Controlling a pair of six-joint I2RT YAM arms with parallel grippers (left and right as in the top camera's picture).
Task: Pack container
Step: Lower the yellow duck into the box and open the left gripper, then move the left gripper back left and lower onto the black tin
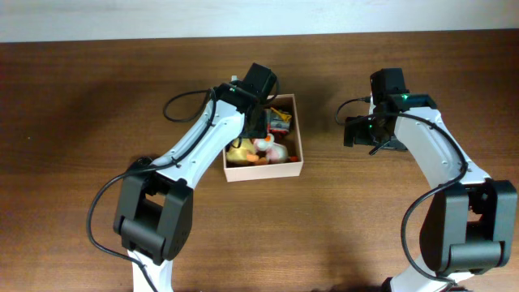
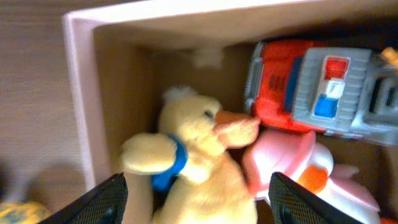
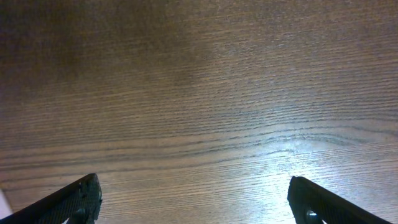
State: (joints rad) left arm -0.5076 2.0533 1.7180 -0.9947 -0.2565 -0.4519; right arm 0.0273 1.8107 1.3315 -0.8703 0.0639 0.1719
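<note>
**Left arm over a filled box, both grippers empty**

Seen from overhead, the container (image 1: 302,138) sits near the middle of the table (image 1: 97,105), a little toward 12 o'clock. The left arm reaches over it from 7 o'clock. The right gripper (image 1: 362,132) hangs over bare wood at the box's 3 o'clock, well apart from it.

In the left wrist view, the left gripper (image 2: 198,180) hovers inside the box walls with its jaws spread wide and nothing held. Directly beneath it lies a yellow plush duck (image 2: 199,149) with a blue collar, tucked against the wall at its 9 o'clock. A pink-and-white toy (image 2: 292,165) touches the duck at 3 o'clock. A red-and-grey toy vehicle (image 2: 311,87) fills the corner toward 1 o'clock.

In the right wrist view the right gripper's jaws are also parted and empty, with only wood grain below.

Something yellow still shows on the table left of the box in the left wrist view, so the packing does not look finished, and the step in hand reads as a release over the contents. The next move probably calls for a straight lift of the left arm. That lift must keep the fingers clear of the plush and of the box wall, so that nothing is dragged out.
</note>
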